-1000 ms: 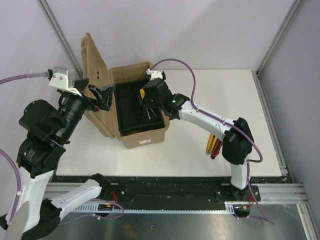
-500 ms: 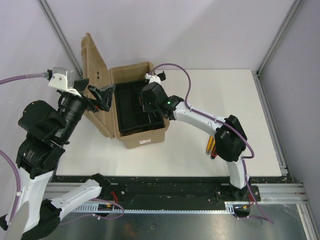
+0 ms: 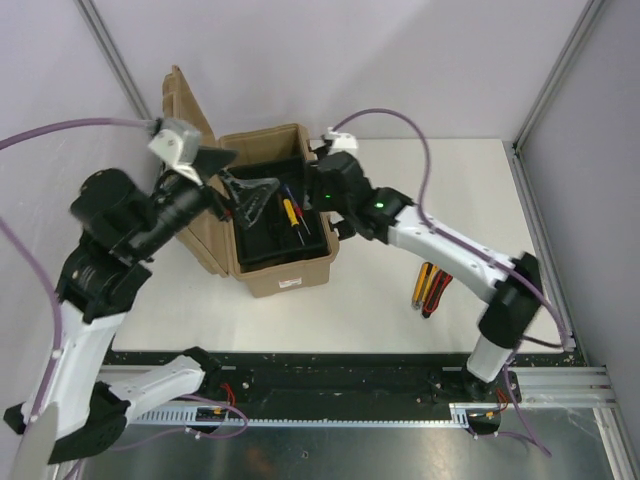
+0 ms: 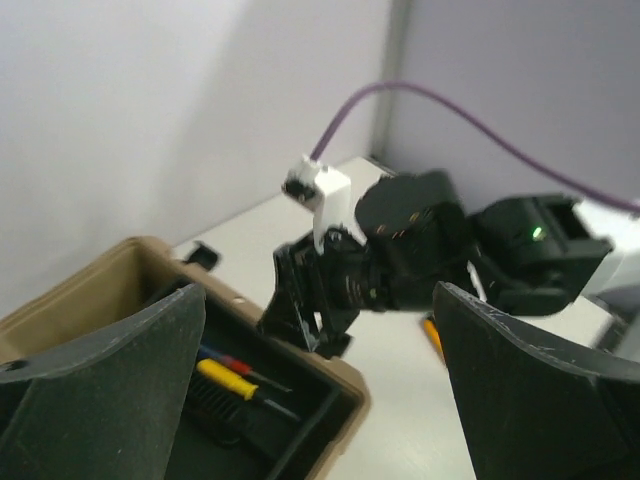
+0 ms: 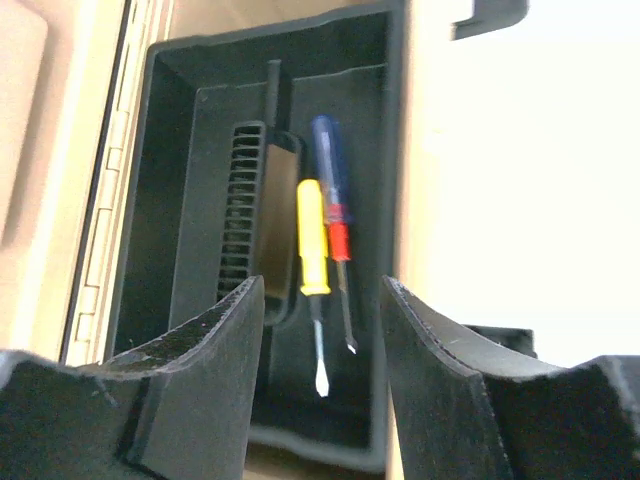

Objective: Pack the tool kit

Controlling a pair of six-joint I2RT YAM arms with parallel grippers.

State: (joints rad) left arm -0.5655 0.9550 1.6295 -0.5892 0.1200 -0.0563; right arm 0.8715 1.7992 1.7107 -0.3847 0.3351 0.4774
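Observation:
The tan toolbox stands open with its lid upright on the left. Its black inner tray holds a yellow-handled screwdriver and a blue-red screwdriver, side by side. The right wrist view also shows the yellow one. My right gripper is open and empty just above the tray's right side. My left gripper is open and empty over the tray's left part. Yellow and red-black handled tools lie on the table.
The white table is ringed by grey walls and a metal frame post. A black latch sticks out from the toolbox's rim. The right arm's purple cable arcs above the box.
My left arm has swung right, from beside the lid to over the tray. My right gripper has drawn back up and right out of the tray, leaving the screwdrivers lying there.

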